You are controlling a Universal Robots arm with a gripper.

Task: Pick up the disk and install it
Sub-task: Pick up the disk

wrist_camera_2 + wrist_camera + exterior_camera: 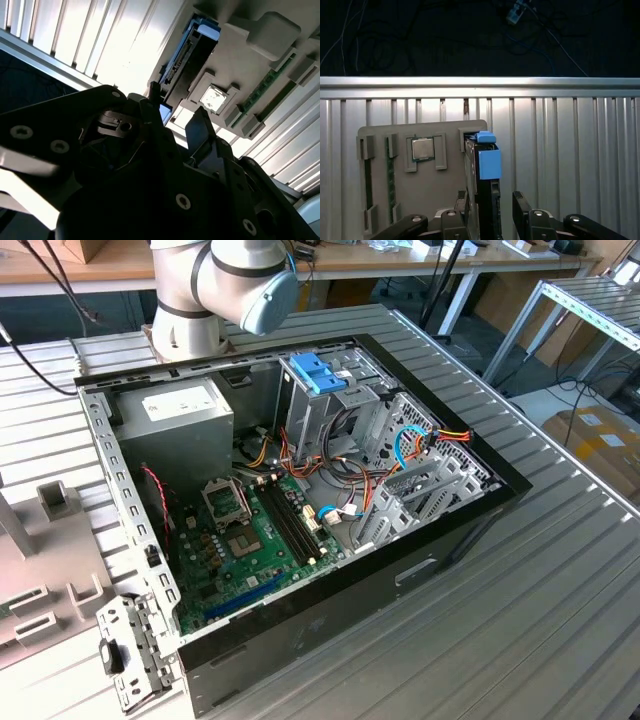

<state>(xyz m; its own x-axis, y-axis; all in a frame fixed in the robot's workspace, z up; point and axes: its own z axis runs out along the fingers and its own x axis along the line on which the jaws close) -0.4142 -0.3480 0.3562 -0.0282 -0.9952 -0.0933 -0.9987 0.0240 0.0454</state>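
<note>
Gripper: in the first wrist view the gripper (490, 197) sits low over the disk, with its two dark fingers (521, 207) spread apart.
Grip: one finger is on each flat side of the disk. On one side bare table shows between finger and disk. The other finger is just beside the disk, and I cannot tell whether it touches.
Disk: the disk (487, 162) stands on edge in a slot at one side of a grey holder, its blue end tab pointing away from the gripper. It is not lifted.
Second wrist view: the disk (192, 55) runs away from the fingers, with a bit of its blue rail showing between the fingertips.
Holder: the grey holder (445, 190) lies flat on the table.
Chip: a square chip (423, 148) sits in a pocket of the holder near the disk.
Memory: a green memory stick lies in a slot at the holder's far side from the disk.
Table: the ribbed metal table (570, 150) ends at a rail, with dark floor and cables (420, 40) beyond.
Case: in the exterior view an open case (330, 610) lies on the table, with a green board (240, 550) inside.
Latch: a pale-blue latch (318, 370) sits on the drive cage at the back of the case.
Arm: the arm (225, 285) rises just behind the case.
</note>
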